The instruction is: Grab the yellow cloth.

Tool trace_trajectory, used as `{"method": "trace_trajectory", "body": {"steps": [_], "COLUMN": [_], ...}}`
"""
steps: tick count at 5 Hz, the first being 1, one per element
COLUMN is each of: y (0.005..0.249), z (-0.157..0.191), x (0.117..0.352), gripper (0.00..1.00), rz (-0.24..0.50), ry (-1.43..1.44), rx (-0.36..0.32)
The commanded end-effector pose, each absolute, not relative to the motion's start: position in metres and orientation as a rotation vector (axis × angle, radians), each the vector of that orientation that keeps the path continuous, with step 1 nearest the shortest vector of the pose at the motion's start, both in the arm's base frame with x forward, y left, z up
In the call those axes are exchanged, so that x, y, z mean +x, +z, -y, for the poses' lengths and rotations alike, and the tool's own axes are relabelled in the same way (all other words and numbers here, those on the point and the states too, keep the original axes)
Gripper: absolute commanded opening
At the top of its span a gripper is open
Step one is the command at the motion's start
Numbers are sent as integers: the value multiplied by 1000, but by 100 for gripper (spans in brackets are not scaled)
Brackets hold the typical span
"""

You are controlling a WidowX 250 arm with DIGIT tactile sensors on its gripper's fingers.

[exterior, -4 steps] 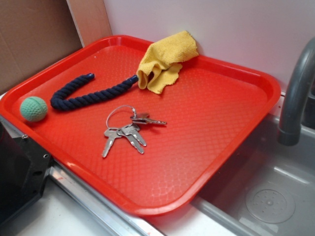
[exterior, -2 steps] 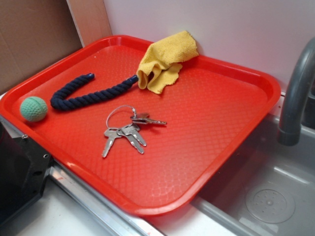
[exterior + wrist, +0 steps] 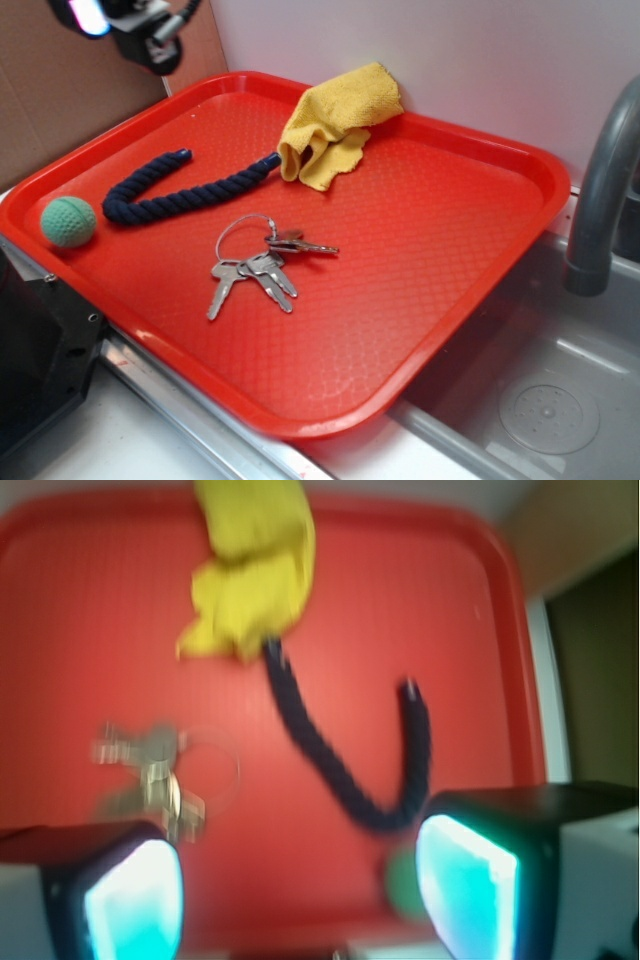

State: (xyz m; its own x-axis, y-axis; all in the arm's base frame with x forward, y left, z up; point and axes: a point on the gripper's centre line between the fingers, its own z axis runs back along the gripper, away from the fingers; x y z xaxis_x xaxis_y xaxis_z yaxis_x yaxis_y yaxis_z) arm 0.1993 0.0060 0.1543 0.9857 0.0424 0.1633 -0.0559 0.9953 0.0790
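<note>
The yellow cloth (image 3: 335,125) lies crumpled against the far rim of the red tray (image 3: 440,250), one fold draped over the rim. From the wrist it shows at the top centre as the yellow cloth (image 3: 250,575). My gripper (image 3: 130,25) hangs high at the top left corner of the exterior view, well above the tray's left side and far from the cloth. In the wrist view my gripper (image 3: 300,895) is open, its two pale blue pads wide apart with nothing between them.
A dark blue rope (image 3: 180,190) curves from the cloth's lower edge toward the left. A bunch of keys (image 3: 255,265) lies mid-tray. A green ball (image 3: 68,221) sits by the left rim. A grey faucet (image 3: 600,190) and sink (image 3: 545,400) are at the right.
My gripper has come into the exterior view at the top left; it was out of view before. The cloth, rope, keys and ball have not moved.
</note>
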Motion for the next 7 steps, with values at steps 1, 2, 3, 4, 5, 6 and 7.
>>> {"method": "trace_trajectory", "body": {"steps": [1,2,3,4,5,6,7], "y": [90,53,32,27,34,40,63], "z": [10,20,12,1,-10,-24,-18], "x": [302,322,325,317,303,288,273], "gripper": [100,100,100,0,0,0,0], "rz": [275,205,168,153,134,118,147], "ry": [-45,-85,-82,-39,-16,14,-5], "rx": [33,98,131,109,84,56,9]}}
